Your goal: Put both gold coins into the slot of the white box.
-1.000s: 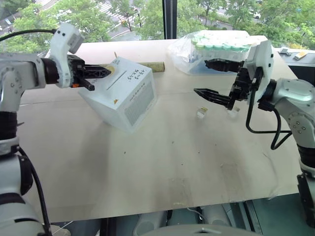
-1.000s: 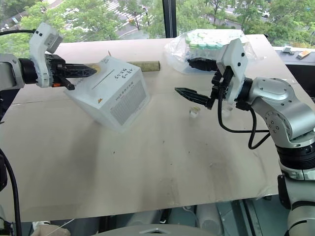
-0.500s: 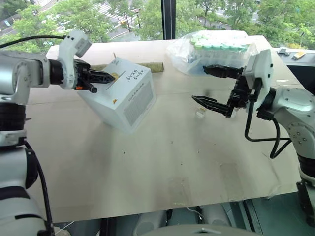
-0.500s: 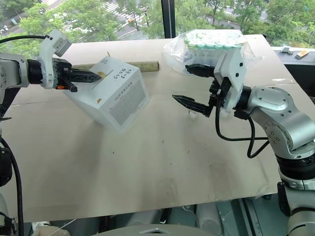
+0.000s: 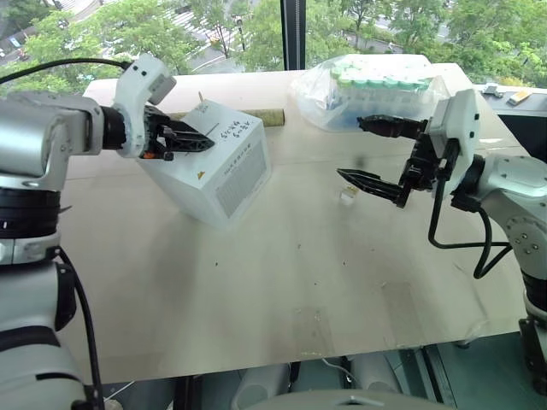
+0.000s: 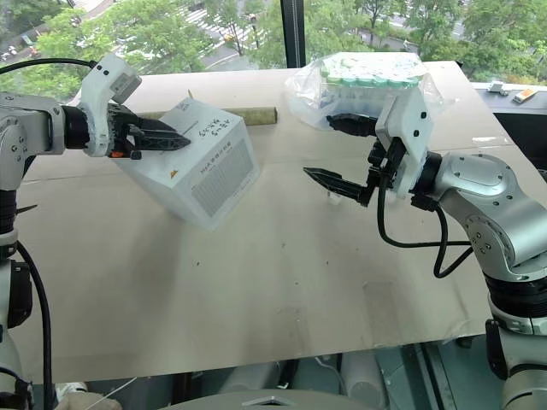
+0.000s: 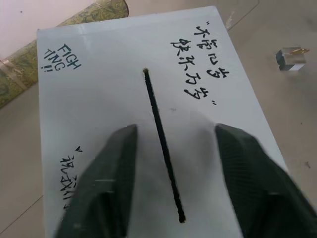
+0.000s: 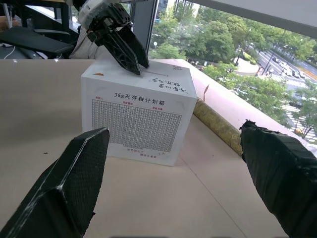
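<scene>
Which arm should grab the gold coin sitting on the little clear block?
Probably the right. The right gripper hangs open beside the clear block bearing the gold coin, while the left gripper is over the white box.

white box [image 5: 220, 171]: white, grey dotted panel, black lettering | slot [image 7: 162, 144]: dark

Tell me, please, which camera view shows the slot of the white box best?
The left wrist view: the slot runs as a full dark slit down the white box top, between the open left gripper fingers. In the eye views it is a faint thin line; in the right wrist view, barely a line.
</scene>
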### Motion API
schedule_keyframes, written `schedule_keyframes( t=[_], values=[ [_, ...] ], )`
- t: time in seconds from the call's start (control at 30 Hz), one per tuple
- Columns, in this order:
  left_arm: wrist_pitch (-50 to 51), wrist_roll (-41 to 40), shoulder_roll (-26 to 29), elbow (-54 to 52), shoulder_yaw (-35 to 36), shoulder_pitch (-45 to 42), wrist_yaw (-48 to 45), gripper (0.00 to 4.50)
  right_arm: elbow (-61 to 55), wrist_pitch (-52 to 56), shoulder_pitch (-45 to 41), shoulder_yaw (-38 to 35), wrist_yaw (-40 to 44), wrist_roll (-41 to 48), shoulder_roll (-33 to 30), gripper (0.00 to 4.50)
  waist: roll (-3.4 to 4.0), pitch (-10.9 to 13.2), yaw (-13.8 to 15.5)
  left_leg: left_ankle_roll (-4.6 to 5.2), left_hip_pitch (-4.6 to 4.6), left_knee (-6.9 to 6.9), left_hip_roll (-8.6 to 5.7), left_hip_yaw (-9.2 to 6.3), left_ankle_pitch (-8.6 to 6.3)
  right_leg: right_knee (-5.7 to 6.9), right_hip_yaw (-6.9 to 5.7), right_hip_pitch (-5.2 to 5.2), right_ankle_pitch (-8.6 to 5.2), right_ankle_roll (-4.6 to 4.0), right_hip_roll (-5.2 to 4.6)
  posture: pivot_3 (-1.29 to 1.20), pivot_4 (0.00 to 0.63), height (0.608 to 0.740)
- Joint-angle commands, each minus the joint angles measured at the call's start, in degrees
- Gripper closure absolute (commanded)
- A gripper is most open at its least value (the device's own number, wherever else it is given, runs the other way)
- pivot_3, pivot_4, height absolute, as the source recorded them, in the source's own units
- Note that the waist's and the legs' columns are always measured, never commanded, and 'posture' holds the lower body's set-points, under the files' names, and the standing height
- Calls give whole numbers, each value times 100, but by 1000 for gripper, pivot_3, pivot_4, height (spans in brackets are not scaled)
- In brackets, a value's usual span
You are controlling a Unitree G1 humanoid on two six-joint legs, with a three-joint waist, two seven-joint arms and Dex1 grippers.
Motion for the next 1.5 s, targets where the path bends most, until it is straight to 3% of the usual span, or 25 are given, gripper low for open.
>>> schedule_keyframes(
  t=[0.03,0.1,0.2,0.3,0.4,0.47,0.6,0.8,0.83,0.93,1.0,1.03,1.5],
  values=[
    [-266,-891,-128,-531,1224,317,-524,1107,108,332,-7,-110,-129,-170,-237,0,0,0,-16,0,1,-3,0,3,0,1,2,-1,0,0,-6,0,150,740],
    [-593,-1616,-539,-1236,2025,899,-807,1107,124,601,187,-155,-359,-249,-300,0,7,-4,-21,0,4,-12,0,4,0,-1,-3,-1,1,-1,-7,0,150,740],
    [-504,-2092,-597,-2218,2208,1667,-924,1107,-700,1206,836,-224,-1016,-136,-209,0,-4,-7,7,-1,1,-9,2,-12,-1,-14,-25,-2,0,-3,-20,0,150,740],
    [-648,-2584,-663,-2959,2382,2378,-1112,1107,-410,1442,838,58,-1318,-429,-21,0,-1,-5,-49,-3,0,-12,1,-1,-2,-10,-19,-5,-1,-4,-26,0,150,740],
    [-920,-2626,-918,-3406,2395,2824,-725,1107,-92,1462,771,279,-1455,-665,191,0,-1,-6,-35,-3,14,-10,2,16,-2,-19,-4,2,8,-13,-22,0,150,740],
    [-1238,-2423,-1022,-3658,2305,3174,-553,1006,48,1425,711,452,-1476,-853,280,860,-2,-6,17,-4,24,-6,10,21,-2,-10,-1,7,16,-24,-15,0,150,740],
    [-1870,-1844,-1653,-4293,2235,4041,555,1006,749,1309,340,917,-1810,-1498,716,860,4,-10,18,-11,45,-11,24,36,2,-6,11,18,24,-37,-4,0,150,740],
    [-2071,-1829,-1841,-4744,2245,4937,1001,1006,1186,1148,215,1067,-1842,-1944,1004,860,-2,-8,20,-11,28,-15,24,40,1,-16,12,0,24,-38,-3,0,150,740],
    [-2122,-1816,-1857,-4779,2230,5030,1060,1006,1259,1111,194,1090,-1817,-2002,1038,860,-2,-8,21,-11,27,-17,24,40,1,-20,12,0,24,-38,-2,0,150,740],
    [-2239,-1815,-1889,-4845,2171,5207,1187,1006,1481,1015,116,1112,-1747,-2149,1151,1639,-2,-8,30,-11,28,-17,24,39,1,-19,9,0,24,-38,0,0,150,740],
    [-2311,-1822,-1894,-4864,2134,5291,1233,1006,1623,958,60,1119,-1720,-2239,1215,2532,-1,-8,29,-12,30,-17,25,40,1,-16,11,1,24,-38,1,0,150,740],
    [-2339,-1838,-1895,-4871,2124,5320,1252,1006,1679,935,42,1130,-1705,-2286,1234,2714,-1,-8,28,-12,30,-16,25,41,1,-12,12,1,24,-38,1,0,150,740],
    [-2711,-1795,-1832,-4759,2013,5685,1225,1006,2081,776,-24,1220,-1467,-2704,1499,2714,0,-8,23,-13,30,-18,26,41,0,-17,12,0,24,-38,4,0,150,740]
  ],
)
